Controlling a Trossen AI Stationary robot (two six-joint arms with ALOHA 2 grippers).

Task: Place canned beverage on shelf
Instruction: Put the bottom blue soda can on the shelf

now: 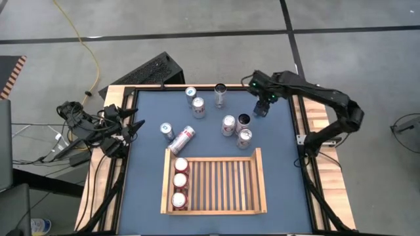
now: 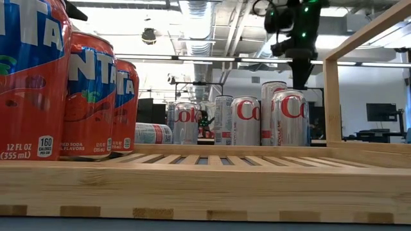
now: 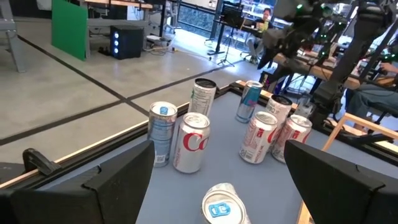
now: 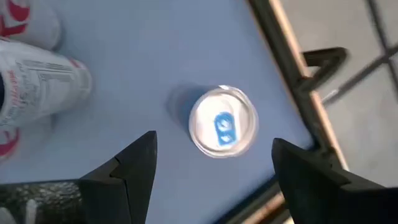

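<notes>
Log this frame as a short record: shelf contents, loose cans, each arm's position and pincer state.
shelf: three red cans standing in a column at its left end, other slats bare
loose cans: about eight on the blue tabletop beyond the shelf, one lying down
right pincer: open, above a can, holding nothing
left pincer: open, at the table's left edge
</notes>
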